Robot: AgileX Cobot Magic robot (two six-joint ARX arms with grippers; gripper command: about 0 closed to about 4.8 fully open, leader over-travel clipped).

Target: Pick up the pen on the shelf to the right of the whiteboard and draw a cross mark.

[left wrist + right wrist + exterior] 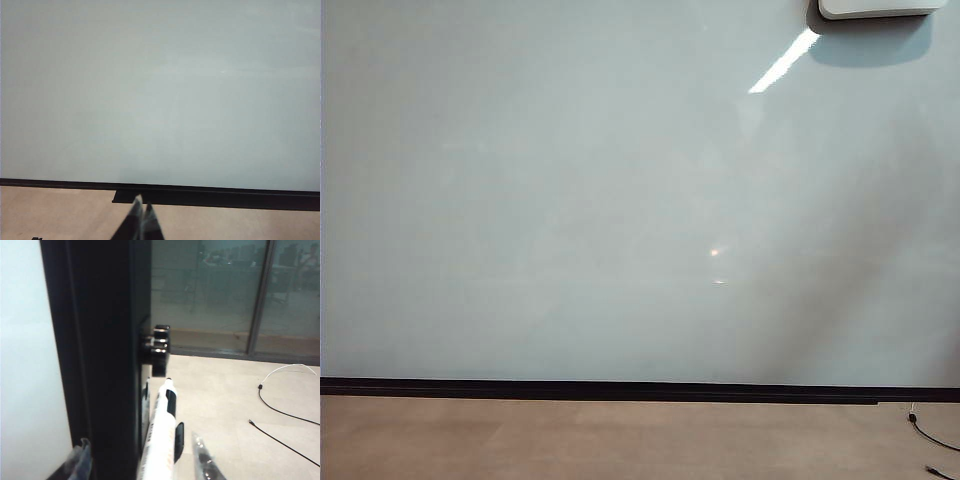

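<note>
The whiteboard (620, 200) fills the exterior view, and neither gripper shows there. No cross mark shows on it. In the right wrist view the pen (161, 440), white with a black band near its tip, stands against the board's black side frame (100, 365), with a black holder piece (178, 441) beside it. My right gripper (142, 459) is open. Its fingers straddle the frame edge and the pen, with gaps on both sides. My left gripper (141, 206) is shut and empty, pointing at the whiteboard's (160, 90) black lower strip (215, 196).
A white device (880, 8) hangs at the board's top right. Black cables (930, 440) lie on the tan floor at lower right, and the same cables (280, 412) run across the floor beyond the pen. A black bracket (157, 347) sticks out from the frame above the pen. Glass walls stand behind.
</note>
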